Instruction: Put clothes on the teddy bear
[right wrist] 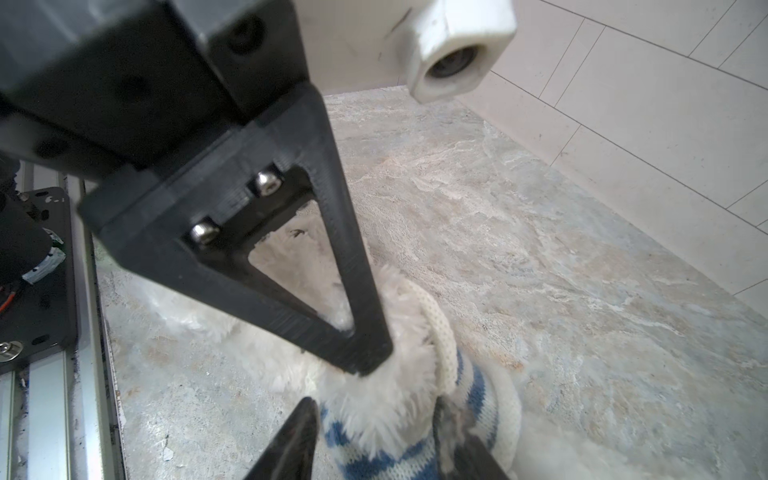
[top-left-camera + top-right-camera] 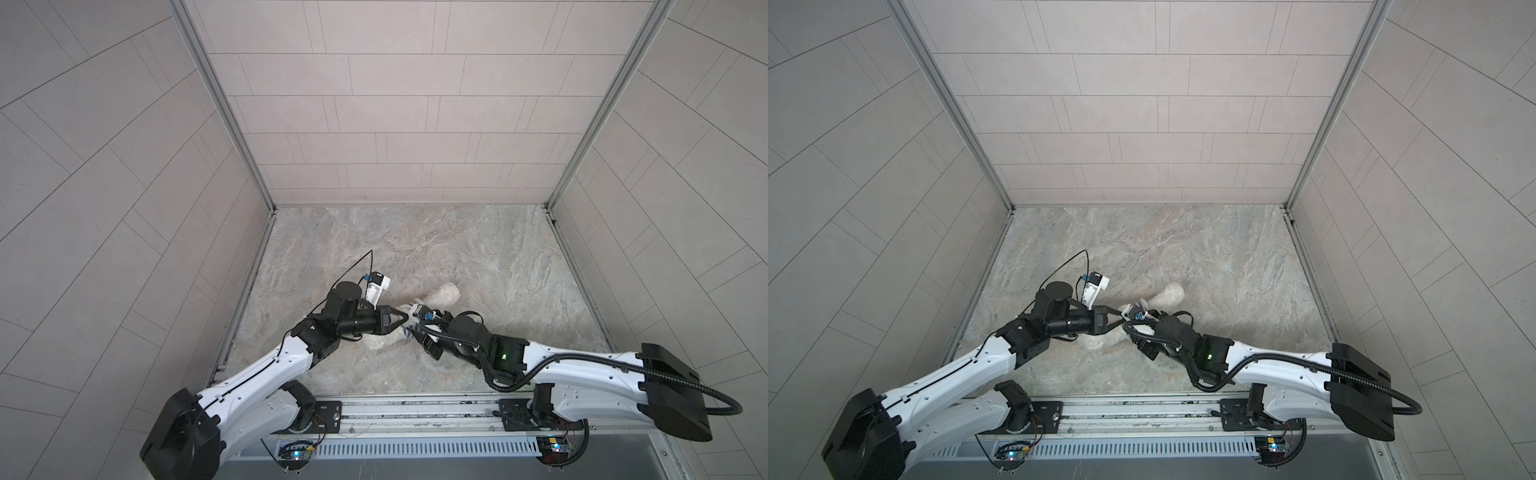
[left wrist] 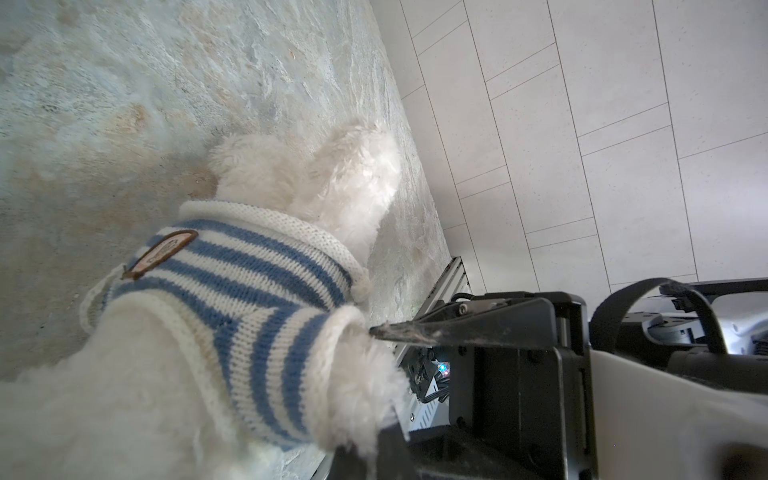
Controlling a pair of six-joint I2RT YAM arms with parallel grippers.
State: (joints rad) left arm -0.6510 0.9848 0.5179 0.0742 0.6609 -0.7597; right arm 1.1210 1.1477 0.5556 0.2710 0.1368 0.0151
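Left jaws: clenched on the fluffy arm of the bear (image 3: pixel 357 174), just outside the sleeve cuff. A black wedge-shaped fingertip (image 1: pixel 368 361) sinks into the fur.

Right jaws: released, standing apart on either side of that same sleeve of the shirt (image 3: pixel 249 282). Whether they touch the knit is not clear.

Bear: long white plush, lying mid-desk (image 2: pixel 457 249) between the two arms.

Shirt: ribbed knit with blue and cream stripes, rolled cream edges and a brown oval badge (image 3: pixel 164 251). It covers the torso, with one arm through its cuff.

Desk: matte, stone-veined, grey-beige.

Long axis in both top views: diagonal, one fluffy end far-right, the other near-left beside the left jaws. Which end is the head: cannot tell.
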